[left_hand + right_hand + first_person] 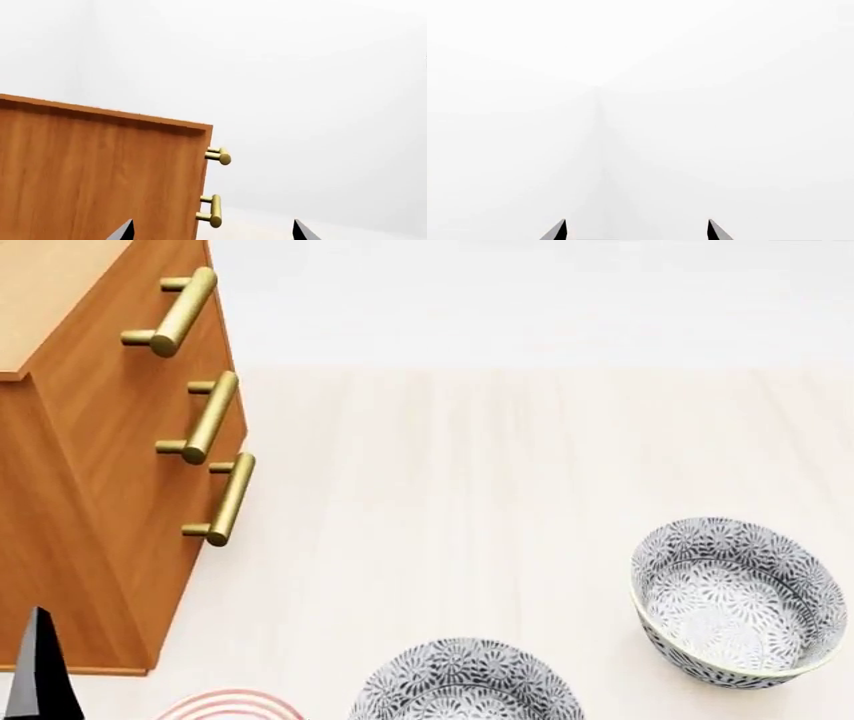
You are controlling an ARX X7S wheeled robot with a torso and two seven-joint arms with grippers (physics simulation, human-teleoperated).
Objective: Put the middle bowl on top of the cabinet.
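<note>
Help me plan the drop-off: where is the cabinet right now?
In the head view the cabinet stands at the left edge of the floor, handles facing right, left of both visible bowls; the left wrist view shows its side too.

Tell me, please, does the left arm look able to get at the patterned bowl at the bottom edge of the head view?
Probably yes: the left tool is open and empty beside the cabinet, and only bare floor and a plate's rim lie between it and that bowl.

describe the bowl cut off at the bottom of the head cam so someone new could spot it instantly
Start from the tall orange-brown cabinet at the left and follow the pale floor along the head view's bottom edge. Past the red-ringed plate sits a deep white bowl with dense grey-black floral print. Unlike its fully visible twin at the right, it is cropped by the bottom edge and lies next to the plate.
</note>
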